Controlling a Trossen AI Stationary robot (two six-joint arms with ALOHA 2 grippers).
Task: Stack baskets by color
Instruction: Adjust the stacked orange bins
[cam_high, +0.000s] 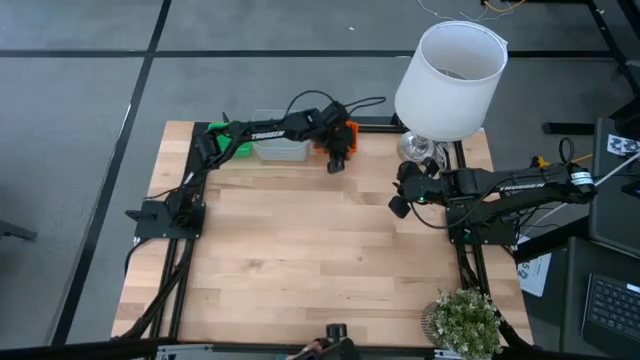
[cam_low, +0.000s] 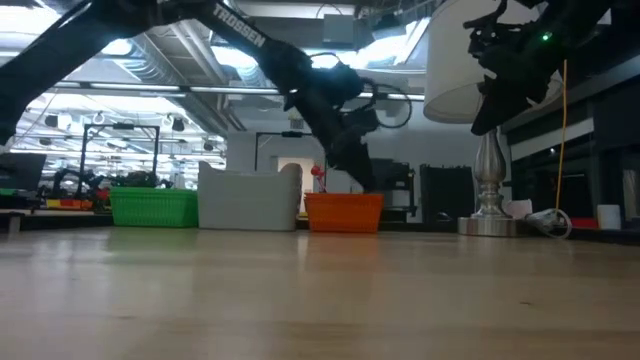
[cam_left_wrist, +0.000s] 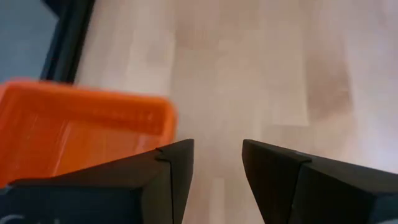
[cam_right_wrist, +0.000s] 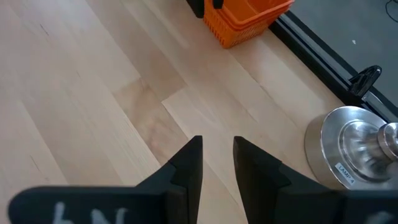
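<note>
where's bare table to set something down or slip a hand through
The wide wooden table in front of the basket row is bare. Crowded: the far edge, with green, grey and orange baskets under the left gripper; lamp and right gripper beside them.

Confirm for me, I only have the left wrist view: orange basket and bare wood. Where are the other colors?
Observer: The green stack and grey stack sit in a row with the orange stack along the table's far edge.
Operator: Is my gripper holding anything?
Observer: No. The left gripper is open and empty, just off the orange stack's front.
Operator: Where's the other arm?
Observer: The right gripper hangs empty above the table beside the lamp base.
</note>
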